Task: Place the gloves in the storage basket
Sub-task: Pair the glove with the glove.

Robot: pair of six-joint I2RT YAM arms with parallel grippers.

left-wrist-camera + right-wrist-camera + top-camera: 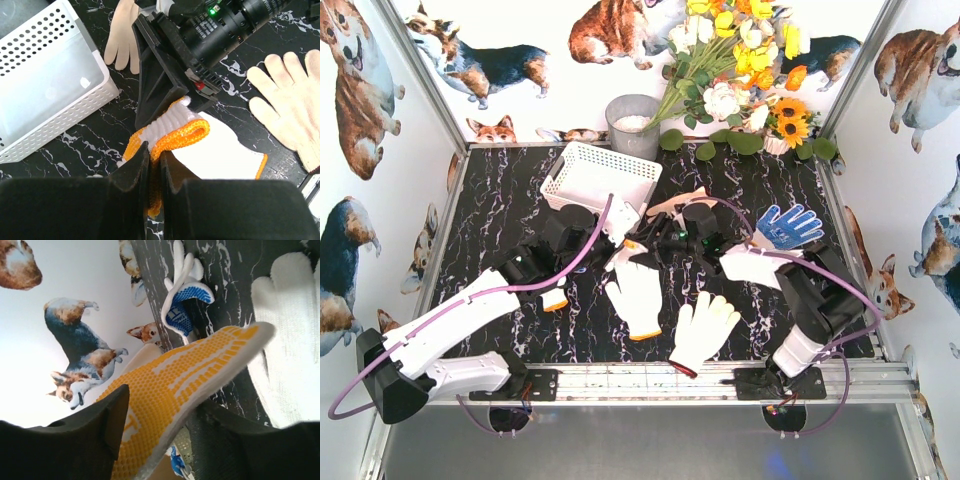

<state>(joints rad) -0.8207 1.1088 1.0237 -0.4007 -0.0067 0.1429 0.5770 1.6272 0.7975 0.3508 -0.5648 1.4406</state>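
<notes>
Orange-palmed glove (185, 390) fills right-wrist view.

White link shells are covering both arms, black joints and black fingers (135, 175) are showing, purple cables are looping alongside, and a green light is glowing.

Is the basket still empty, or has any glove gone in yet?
Empty. The left wrist view shows the basket with a bare white floor, and the top view shows nothing inside it; every glove in view lies outside it.
</notes>
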